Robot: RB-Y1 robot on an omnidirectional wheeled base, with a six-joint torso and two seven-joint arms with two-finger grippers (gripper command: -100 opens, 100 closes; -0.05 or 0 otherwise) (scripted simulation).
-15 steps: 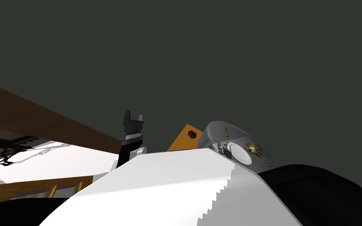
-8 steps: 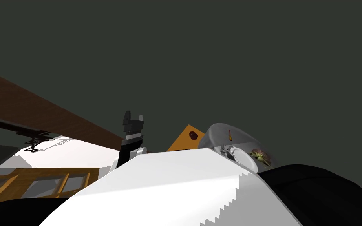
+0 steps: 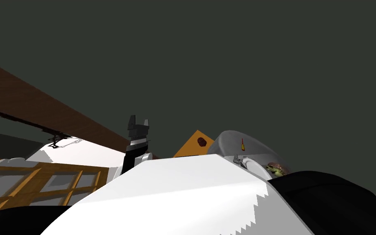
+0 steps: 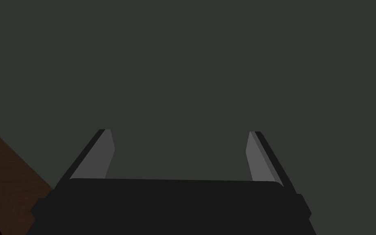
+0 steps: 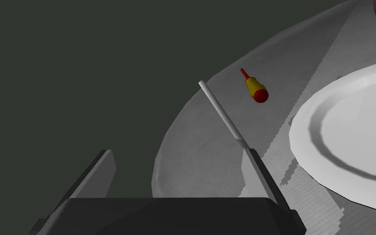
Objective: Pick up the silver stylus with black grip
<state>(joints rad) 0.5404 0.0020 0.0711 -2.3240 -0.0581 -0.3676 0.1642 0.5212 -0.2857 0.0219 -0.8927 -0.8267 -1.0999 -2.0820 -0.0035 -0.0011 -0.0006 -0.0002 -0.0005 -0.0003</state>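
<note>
Though the head view shows the left gripper point(image 3: 139, 120) raised apart from the round grey table point(image 3: 226, 142), its wrist view shows fingers point(image 4: 97, 159) wide, empty. Right wrist view: the right gripper point(image 5: 178, 151) gapes; the thin silver stylus point(image 5: 220, 110) lies on the table, running up to one finger, grip perhaps hidden. Shift sideways to straddle it, clear of the red-and-yellow screwdriver point(image 5: 255, 87) and white round plate point(image 5: 346, 134).

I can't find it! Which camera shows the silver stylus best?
Right wrist view: the thin silver stylus lies plainly on the round grey table. Head view: too small to tell. Left wrist view faces elsewhere.
</note>
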